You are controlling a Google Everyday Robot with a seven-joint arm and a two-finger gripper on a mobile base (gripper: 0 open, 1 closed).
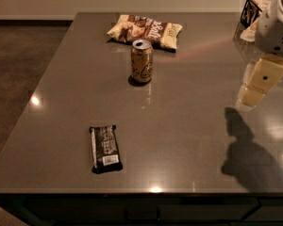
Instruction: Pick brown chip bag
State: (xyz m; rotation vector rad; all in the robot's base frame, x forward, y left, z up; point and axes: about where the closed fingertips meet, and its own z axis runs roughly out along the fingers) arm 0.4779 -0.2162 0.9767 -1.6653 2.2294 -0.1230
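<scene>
1. The gripper [255, 84] hangs above the right side of the table [193, 140], near its right edge. You cannot tell how far it is open; nothing shows in its hold.
2. The brown chip bag [146, 30] lies flat near the far edge, well apart from the gripper, up and to the left of it in the camera view.
3. Its long axis runs left to right across the view, the right end a little nearer to you.
4. The soda can [141, 61] stands upright just in front of the bag, apart from it; judge it the main obstacle to a low approach.
5. Bare tabletop lies between gripper and bag; the black wrapped bar [104, 147] sits well clear, toward the near edge.
</scene>
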